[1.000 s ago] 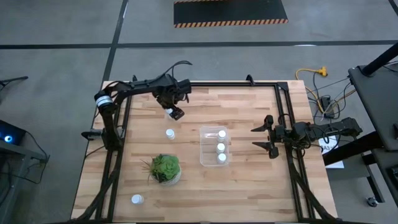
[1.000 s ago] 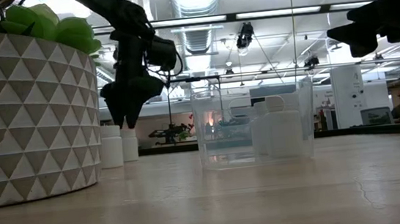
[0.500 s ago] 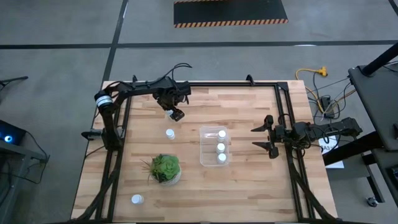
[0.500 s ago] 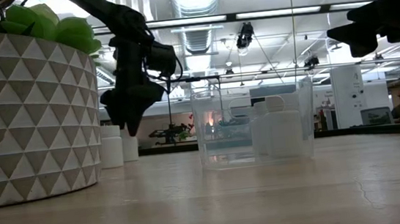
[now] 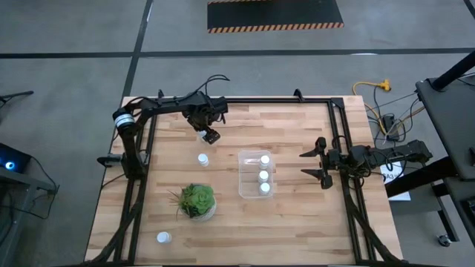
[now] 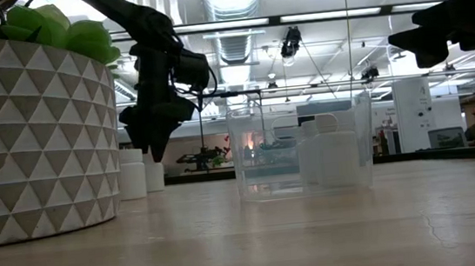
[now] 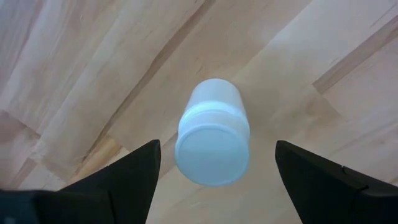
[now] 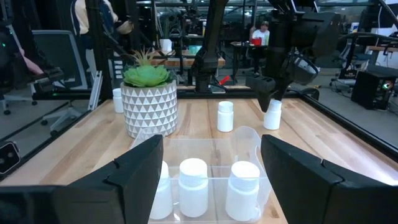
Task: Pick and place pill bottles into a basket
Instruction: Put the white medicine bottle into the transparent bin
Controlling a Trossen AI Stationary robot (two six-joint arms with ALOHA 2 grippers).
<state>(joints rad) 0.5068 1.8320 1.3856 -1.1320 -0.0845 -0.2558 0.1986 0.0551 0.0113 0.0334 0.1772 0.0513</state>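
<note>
Right now the left gripper point(image 5: 209, 136) hangs over a pill bottle point(image 7: 212, 132) standing upright near the far left corner of the desk point(image 5: 297, 222), its fingers spread wide with the white cap showing squarely between them in the left wrist view. Nothing is held yet. To do this well, I would say the arm should drop straight down, keep the bottle centred between the fingers, and close on the body below the cap, not on the cap itself, since a light, smooth cylinder like this would probably tip or skid if one finger reached it first.

The basket point(image 5: 257, 176) sits around the middle of the desk, towards the right edge, with three bottles already standing in a row inside. A second loose bottle point(image 5: 202, 159) stands a little nearer the front, between the gripper and the potted plant point(image 5: 197, 200); it is close enough that a wide finger might knock it on the way down. A further bottle point(image 5: 163, 237) waits near the front left corner, beyond the plant. The path from the gripper to the basket looks free, as the plant lies off to the front.

The right gripper point(image 5: 320, 168) waits at the right edge of the desk, fingers apart and empty, just beside the basket.
</note>
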